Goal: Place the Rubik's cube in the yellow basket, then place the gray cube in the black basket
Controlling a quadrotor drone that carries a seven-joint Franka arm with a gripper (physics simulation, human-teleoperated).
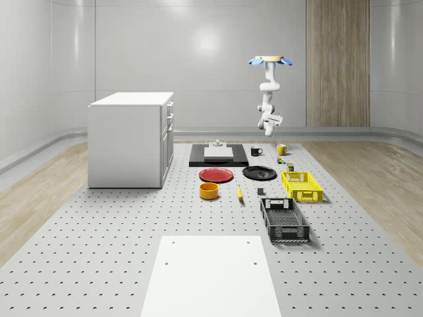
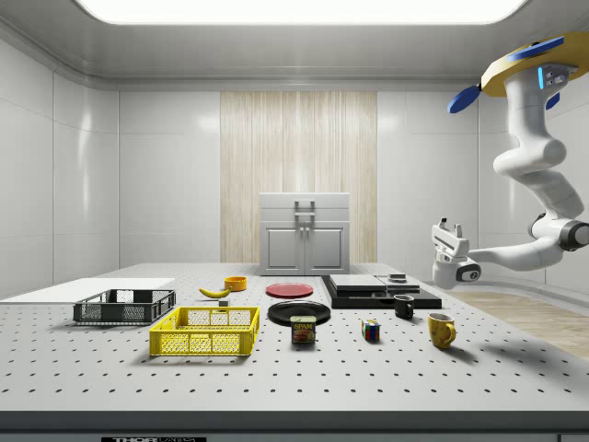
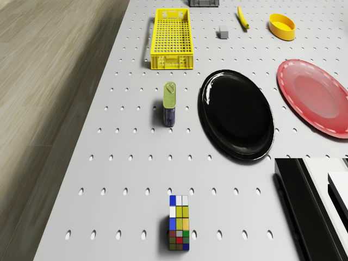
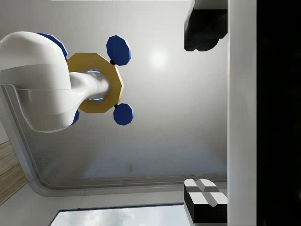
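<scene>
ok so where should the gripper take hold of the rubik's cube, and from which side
Likely from straight above, fingers closing on two opposite vertical faces of the Rubik's cube. It sits flat on the table with open space all around, and its flat parallel sides suit a two-finger pinch.

Room w/ pale gray glossy walls [image 1: 198, 53], one wood-panel strip [image 1: 337, 63] on the far wall. Wood floor [image 1: 39, 191] around a gray perforated platform [image 1: 99, 244]. White cabinet [image 1: 131, 139] w/ drawers stands on the platform, whole-scene view's left. Bright ceiling light panel [image 2: 294, 9] overhead. White sheet [image 1: 210, 277] lies at the platform's near edge.
</scene>
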